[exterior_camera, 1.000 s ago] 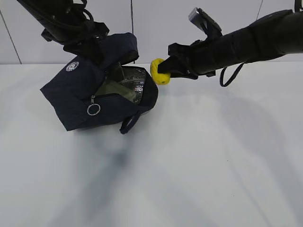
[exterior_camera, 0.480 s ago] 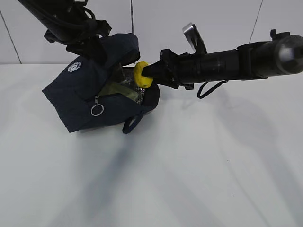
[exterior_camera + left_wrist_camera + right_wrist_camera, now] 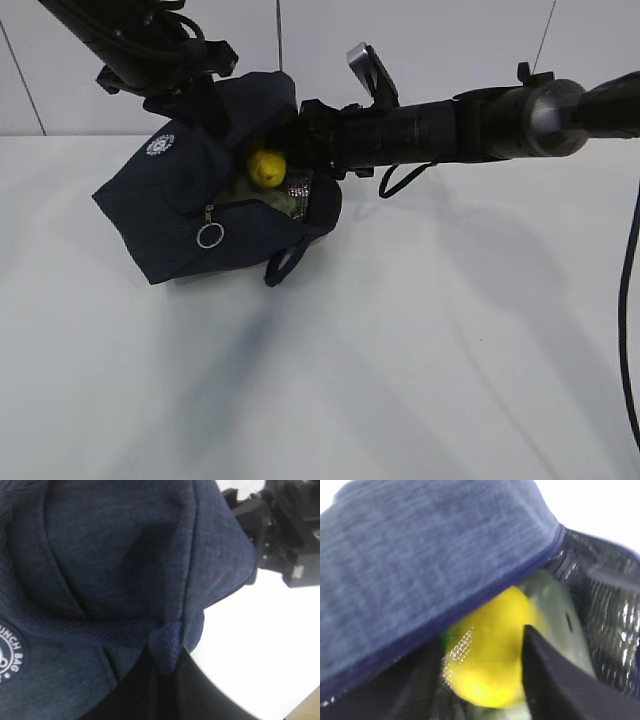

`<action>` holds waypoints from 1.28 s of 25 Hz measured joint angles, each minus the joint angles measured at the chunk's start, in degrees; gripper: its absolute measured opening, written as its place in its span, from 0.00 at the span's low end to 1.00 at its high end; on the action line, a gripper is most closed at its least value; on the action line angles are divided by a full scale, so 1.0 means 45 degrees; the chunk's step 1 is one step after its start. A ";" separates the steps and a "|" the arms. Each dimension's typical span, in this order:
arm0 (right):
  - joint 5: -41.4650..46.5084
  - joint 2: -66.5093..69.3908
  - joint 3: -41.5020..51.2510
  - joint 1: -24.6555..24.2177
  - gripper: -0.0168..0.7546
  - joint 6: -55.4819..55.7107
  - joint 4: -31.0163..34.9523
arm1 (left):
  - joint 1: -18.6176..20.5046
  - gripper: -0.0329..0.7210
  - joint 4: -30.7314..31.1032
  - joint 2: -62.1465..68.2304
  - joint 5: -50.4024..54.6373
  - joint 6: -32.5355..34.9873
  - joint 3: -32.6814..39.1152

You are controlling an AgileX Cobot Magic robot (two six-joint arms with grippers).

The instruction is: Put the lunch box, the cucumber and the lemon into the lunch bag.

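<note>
The dark navy lunch bag (image 3: 170,205) lies tilted on the white table with its mouth open to the right. My left gripper (image 3: 195,95) is shut on the bag's fabric loop (image 3: 166,647) and holds the top flap up. My right gripper (image 3: 285,155) is opening around the yellow lemon (image 3: 266,166) inside the bag's mouth, under the flap (image 3: 430,565). The lemon (image 3: 487,655) sits between my dark fingers (image 3: 555,680). The lunch box's pale green lid (image 3: 262,198) shows inside the bag, behind the lemon (image 3: 555,612). Only a green sliver shows beside the lemon; I cannot tell whether it is the cucumber.
The bag's silver ring pull (image 3: 209,236) hangs on its front and a loop handle (image 3: 283,266) lies on the table. The silver lining (image 3: 605,605) shows inside. A white wall stands behind the table (image 3: 420,340).
My right gripper has moved left with the lemon, from beside the bag into its open mouth. The left gripper still holds the flap up.
</note>
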 joint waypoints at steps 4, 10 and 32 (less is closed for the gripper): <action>-0.0054 0.0167 -0.0211 0.0009 0.61 0.0049 -0.0167 | 0.0000 0.04 -0.0111 0.0000 0.0024 0.0000 0.0000; 0.0138 0.0164 -0.0211 -0.0058 0.63 0.0282 -0.1005 | 0.0000 0.04 -0.0164 0.0000 0.0049 0.0000 0.0000; 0.1727 -0.0394 -0.0275 -0.1292 0.62 0.6340 -0.7772 | 0.0000 0.04 -0.0164 0.0000 0.0049 0.0000 0.0000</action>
